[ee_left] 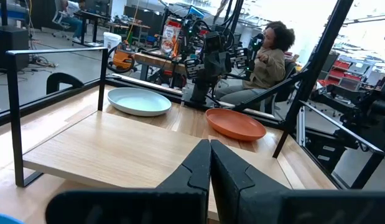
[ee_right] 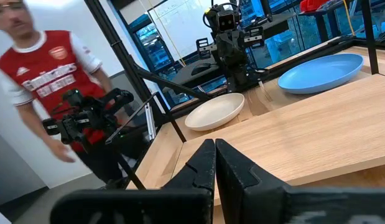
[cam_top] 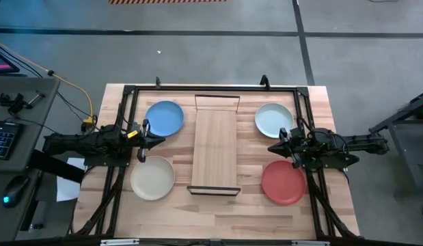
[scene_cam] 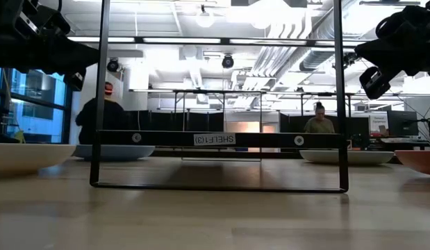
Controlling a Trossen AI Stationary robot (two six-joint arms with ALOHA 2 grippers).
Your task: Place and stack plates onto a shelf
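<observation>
The shelf (cam_top: 214, 150), a light-wood board with black wire frames at both short ends, stands in the table's middle with nothing on it. Left of it lie the blue plate (cam_top: 164, 118) and the cream plate (cam_top: 152, 178). Right of it lie the pale blue-white plate (cam_top: 273, 119) and the red plate (cam_top: 283, 182). My left gripper (cam_top: 144, 142) hovers shut between the blue and cream plates, pointing at the shelf. My right gripper (cam_top: 279, 148) hovers shut between the pale and red plates, also pointing at the shelf. Each plate rests flat on the tabletop.
A black frame (cam_top: 211, 87) runs around the tabletop's edges. People sit and stand in the room beyond the table; one in a red shirt (ee_right: 46, 81) is near the left side. A desk with a keyboard (cam_top: 3, 137) stands left of the table.
</observation>
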